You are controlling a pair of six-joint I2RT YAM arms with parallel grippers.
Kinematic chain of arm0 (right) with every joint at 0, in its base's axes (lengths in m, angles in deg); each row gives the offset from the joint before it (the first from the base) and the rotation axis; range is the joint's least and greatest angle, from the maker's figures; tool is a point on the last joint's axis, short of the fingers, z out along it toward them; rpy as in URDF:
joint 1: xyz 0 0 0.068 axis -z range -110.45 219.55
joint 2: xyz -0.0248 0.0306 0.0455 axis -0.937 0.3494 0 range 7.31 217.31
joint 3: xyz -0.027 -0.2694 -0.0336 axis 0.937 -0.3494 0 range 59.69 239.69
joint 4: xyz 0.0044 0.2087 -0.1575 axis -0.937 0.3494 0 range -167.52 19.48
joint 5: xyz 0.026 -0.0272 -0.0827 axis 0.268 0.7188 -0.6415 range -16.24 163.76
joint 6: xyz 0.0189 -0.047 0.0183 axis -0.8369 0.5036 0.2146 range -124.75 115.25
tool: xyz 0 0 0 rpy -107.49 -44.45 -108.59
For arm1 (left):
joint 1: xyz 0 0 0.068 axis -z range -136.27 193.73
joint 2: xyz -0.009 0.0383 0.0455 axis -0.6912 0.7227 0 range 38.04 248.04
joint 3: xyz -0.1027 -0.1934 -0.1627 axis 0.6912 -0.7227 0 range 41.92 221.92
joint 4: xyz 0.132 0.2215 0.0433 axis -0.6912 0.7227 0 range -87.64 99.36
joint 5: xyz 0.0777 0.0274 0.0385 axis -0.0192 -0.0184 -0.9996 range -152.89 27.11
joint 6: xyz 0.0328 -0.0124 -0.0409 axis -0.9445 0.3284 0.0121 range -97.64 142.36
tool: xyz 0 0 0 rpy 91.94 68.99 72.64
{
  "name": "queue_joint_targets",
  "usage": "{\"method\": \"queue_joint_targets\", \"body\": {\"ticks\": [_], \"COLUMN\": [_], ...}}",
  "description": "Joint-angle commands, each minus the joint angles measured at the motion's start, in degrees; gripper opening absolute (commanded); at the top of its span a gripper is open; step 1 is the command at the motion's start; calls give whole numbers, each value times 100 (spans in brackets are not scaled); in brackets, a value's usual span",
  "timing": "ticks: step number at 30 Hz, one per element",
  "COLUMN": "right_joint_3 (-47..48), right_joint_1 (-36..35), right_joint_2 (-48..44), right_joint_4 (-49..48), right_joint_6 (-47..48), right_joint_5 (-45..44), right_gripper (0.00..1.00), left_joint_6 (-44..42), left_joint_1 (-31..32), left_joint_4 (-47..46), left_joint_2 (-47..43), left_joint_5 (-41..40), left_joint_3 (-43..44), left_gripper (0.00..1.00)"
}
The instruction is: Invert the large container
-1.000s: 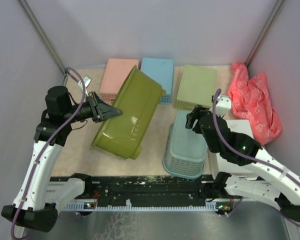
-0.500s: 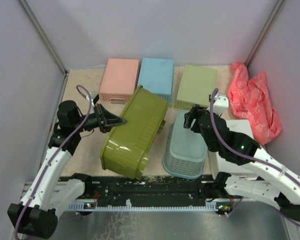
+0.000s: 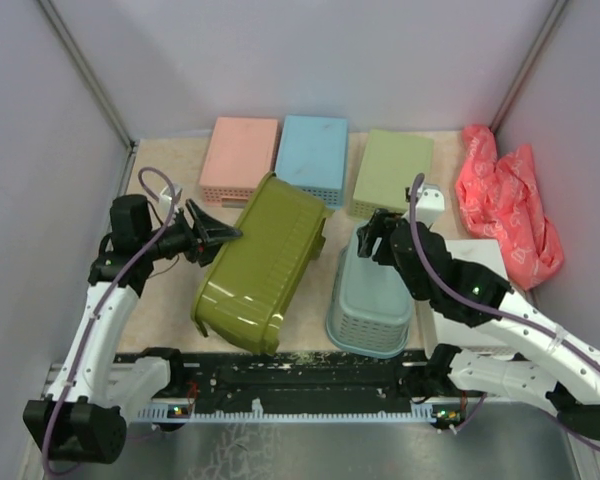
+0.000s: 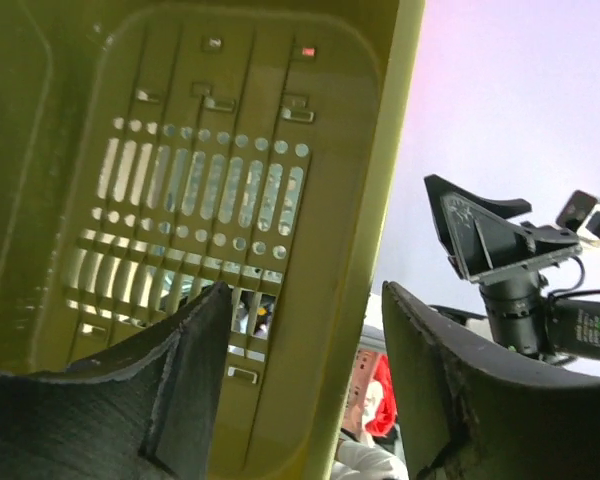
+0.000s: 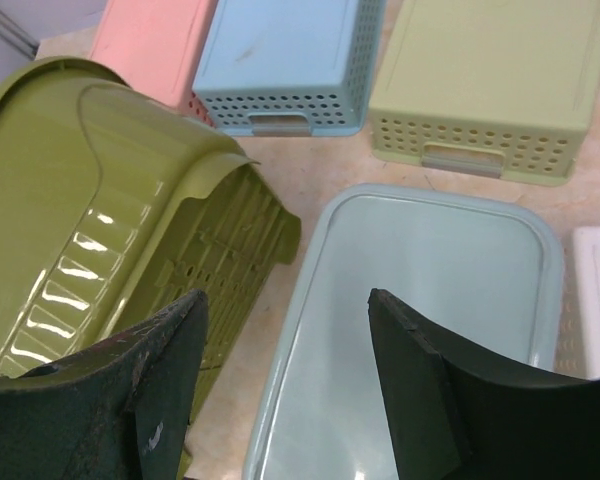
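The large container (image 3: 265,260), an olive-green slotted basket, lies left of centre on the table with a glossy side wall turned upward. My left gripper (image 3: 213,235) is at its left long edge. In the left wrist view the container's (image 4: 180,150) rim stands between the open jaws of the left gripper (image 4: 305,290), with a clear gap to the right finger (image 4: 430,380). The slotted inside shows past the left finger. My right gripper (image 3: 375,232) hangs open and holds nothing above the teal basket. From the right wrist the container (image 5: 80,200) shows to the left of the right gripper (image 5: 285,300).
An overturned teal basket (image 3: 370,300) (image 5: 430,300) stands close to the container's right side. Pink (image 3: 240,160), blue (image 3: 315,150) and green (image 3: 395,170) trays line the back. A red cloth (image 3: 505,205) lies at the right, with a white box (image 3: 475,262) beside it.
The container has swung down from its steep tilt onto its side on the table. My left gripper went from shut on the rim to open. The right arm shifted slightly left.
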Motion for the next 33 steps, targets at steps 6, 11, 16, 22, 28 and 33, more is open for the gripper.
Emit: {"method": "queue_joint_targets", "body": {"ticks": [6, 11, 16, 22, 28, 33], "right_joint_3": [-3, -143, -554, -1125, -1289, -1340], "right_joint_1": [-9, 20, 513, 738, 739, 738], "right_joint_2": [526, 844, 958, 1059, 1115, 1211], "right_joint_4": [-1225, -1860, -2481, -3375, -3772, -4068], "right_joint_6": [-478, -1577, -2554, -2935, -3014, -3093], "right_joint_5": [1670, 2240, 3223, 4057, 4305, 4516], "right_gripper": [66, 66, 65, 60, 52, 50], "left_joint_6": [-2814, -3543, -3967, -4203, -4116, -3977], "left_joint_1": [-50, -36, 104, 589, 1877, 2281], "left_joint_4": [2109, 2454, 2841, 2935, 3033, 2940], "left_joint_2": [322, 318, 280, 212, 487, 566], "left_joint_5": [-1252, -1565, -2627, -3325, -4496, -4759], "left_joint_3": [1704, 2279, 2756, 2915, 3047, 3060], "left_gripper": [72, 71, 70, 69, 65, 59]}}
